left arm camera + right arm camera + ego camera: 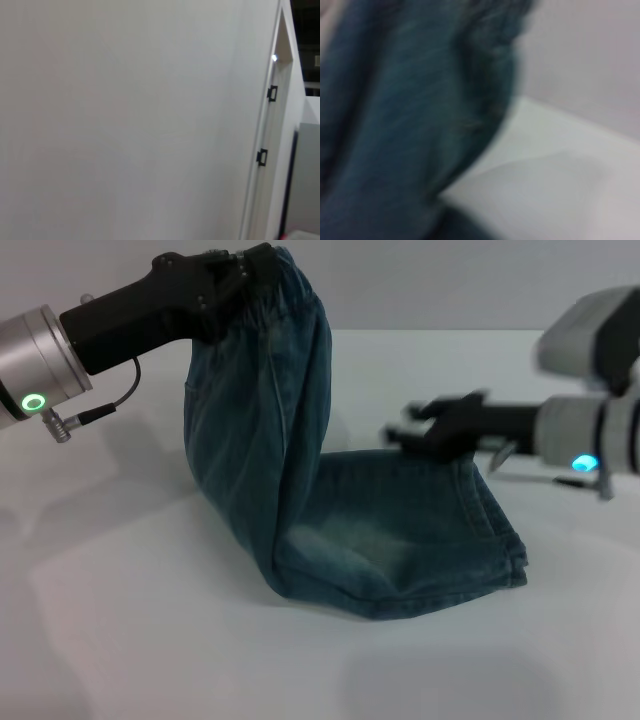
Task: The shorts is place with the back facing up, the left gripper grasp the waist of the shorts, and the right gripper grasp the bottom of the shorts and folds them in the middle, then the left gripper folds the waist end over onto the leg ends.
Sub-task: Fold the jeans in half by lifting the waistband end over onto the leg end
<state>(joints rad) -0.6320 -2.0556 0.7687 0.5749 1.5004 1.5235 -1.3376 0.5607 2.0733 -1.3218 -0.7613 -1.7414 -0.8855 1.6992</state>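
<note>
White table (150, 640): left claw (240, 275) gripping shorts (300, 490)

Faded blue denim shorts (330, 530), a coarse woven cloth with a gathered elastic waistband and stitched hems, drape over a smooth, matt white tabletop (150, 640). Above the shorts, the slim matt black plastic left gripper (235, 275) extends from a brushed silver metal wrist (30, 365). Beside the shorts, the matt black right gripper (420, 430) joins a smooth white plastic arm (590, 340).
</note>
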